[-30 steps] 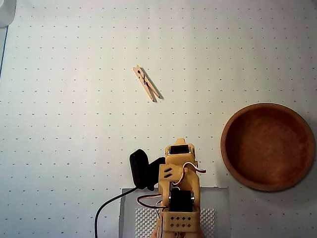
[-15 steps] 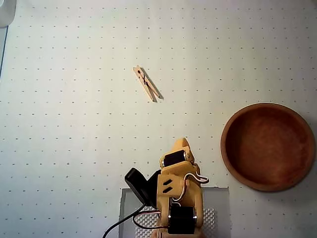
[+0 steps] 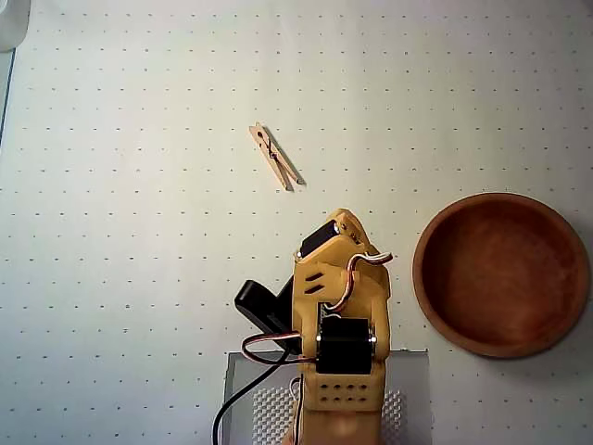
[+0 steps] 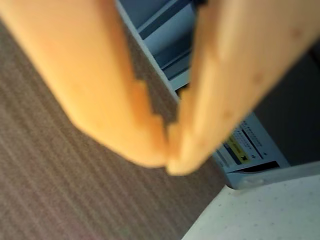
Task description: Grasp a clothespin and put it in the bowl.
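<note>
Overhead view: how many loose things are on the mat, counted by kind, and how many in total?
Clothespin: 1
Bowl: 1
Total: 2

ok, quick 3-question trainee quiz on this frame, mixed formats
1. True or false: the clothespin lies inside the bowl.
2. In the wrist view, the fingertips of the gripper are: A) spread wide B) touching, nothing between C) clamped on the clothespin.
3. Fill in: in the overhead view the bowl sits to the ____ of the arm.

Key
1. False: it lies on the dotted mat, apart from the bowl.
2. B
3. right
</note>
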`<action>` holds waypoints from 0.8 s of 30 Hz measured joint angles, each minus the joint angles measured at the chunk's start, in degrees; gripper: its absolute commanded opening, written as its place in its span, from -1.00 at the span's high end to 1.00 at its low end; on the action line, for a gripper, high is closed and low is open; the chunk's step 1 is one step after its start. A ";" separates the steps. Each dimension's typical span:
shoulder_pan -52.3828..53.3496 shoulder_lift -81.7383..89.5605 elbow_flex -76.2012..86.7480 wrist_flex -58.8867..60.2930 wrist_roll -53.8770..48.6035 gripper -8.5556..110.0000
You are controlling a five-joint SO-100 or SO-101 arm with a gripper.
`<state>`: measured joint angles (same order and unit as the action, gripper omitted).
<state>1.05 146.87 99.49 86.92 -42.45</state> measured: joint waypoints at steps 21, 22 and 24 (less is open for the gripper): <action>0.00 -39.37 -19.60 10.90 -26.81 0.91; 0.00 -40.52 -19.60 11.43 -27.51 0.91; 0.00 -42.45 -19.60 12.30 -29.18 0.91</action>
<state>1.05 104.41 79.89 99.23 -71.63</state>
